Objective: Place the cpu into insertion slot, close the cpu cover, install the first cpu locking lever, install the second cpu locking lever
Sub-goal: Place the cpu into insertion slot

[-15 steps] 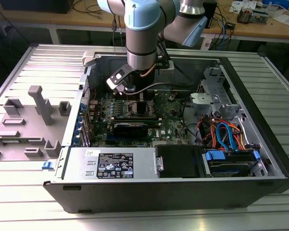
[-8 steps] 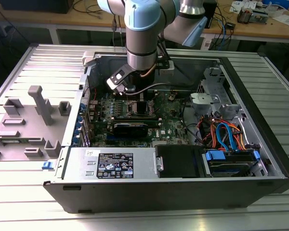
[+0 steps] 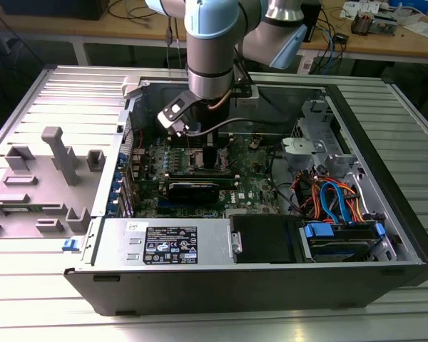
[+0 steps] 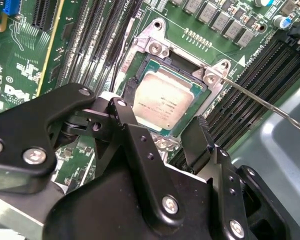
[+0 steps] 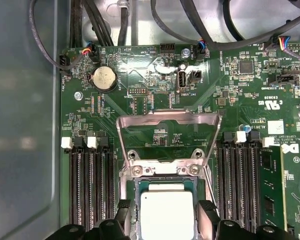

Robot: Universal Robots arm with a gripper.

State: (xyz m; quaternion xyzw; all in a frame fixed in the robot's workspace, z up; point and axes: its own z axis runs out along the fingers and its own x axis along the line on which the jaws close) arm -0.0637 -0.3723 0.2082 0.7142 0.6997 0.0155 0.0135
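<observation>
The cpu lies flat, silver-grey top up, inside the black-rimmed insertion slot on the green motherboard. My gripper hangs just above it, open. One black finger stands on each side of the chip with a small gap. The cpu cover, a silvery frame, stands swung up and away from the socket on its hinge. A thin metal locking lever sticks out sideways from the socket corner, unlatched. In the exterior view the arm's wrist reaches down into the open computer case.
Long black memory slots flank the socket, and a memory stick stands in one bank. A coin battery and black cables lie beyond the cover. In the case, a drive bay holds blue and orange cables. Grey fixtures stand at the exterior view's left.
</observation>
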